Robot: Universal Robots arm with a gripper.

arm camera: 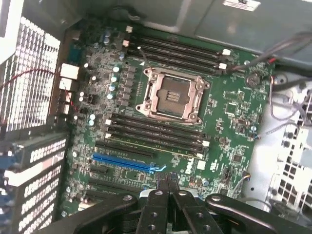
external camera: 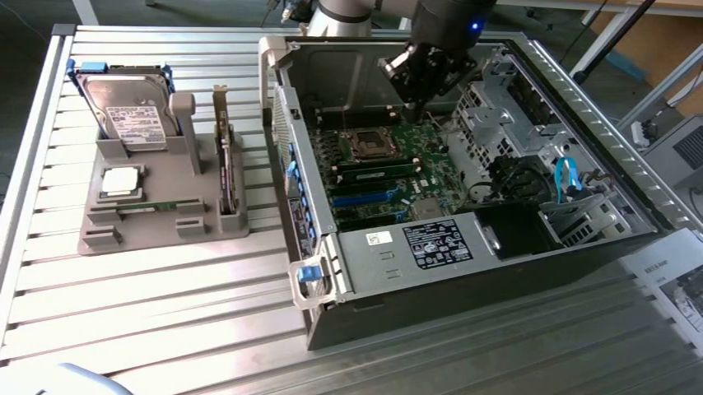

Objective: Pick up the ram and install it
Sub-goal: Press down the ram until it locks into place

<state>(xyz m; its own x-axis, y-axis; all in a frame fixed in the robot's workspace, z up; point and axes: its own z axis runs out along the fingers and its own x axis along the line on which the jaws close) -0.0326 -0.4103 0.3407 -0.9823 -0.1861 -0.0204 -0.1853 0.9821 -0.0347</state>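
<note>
Overhead, the gripper (external camera: 421, 97) hangs inside the open computer case (external camera: 615, 216), above the motherboard (external camera: 379, 169), with its fingers (arm camera: 157, 204) pressed together and nothing between them. In the wrist view the fingertips sit over the board's edge near the blue expansion slot (arm camera: 124, 163). The empty processor socket (arm camera: 171, 95) lies in the middle of the board, flanked by dark memory slots (arm camera: 156, 131) on either side. One ram (external camera: 379, 163) stick appears seated in a slot just below the socket in the exterior view; the other ram stick (external camera: 151, 207) stands on its long edge in the gray holder (external camera: 165, 226) on the table (external camera: 165, 329), well apart from the case. That holder also carries a hard drive (external camera: 130, 111) standing upright, a silver processor chip (external camera: 121, 181) and a dark expansion card (external camera: 227, 169) on edge. Loose cables (arm camera: 285, 95) crowd the board's side near the drive cage (external camera: 495, 103).
</note>
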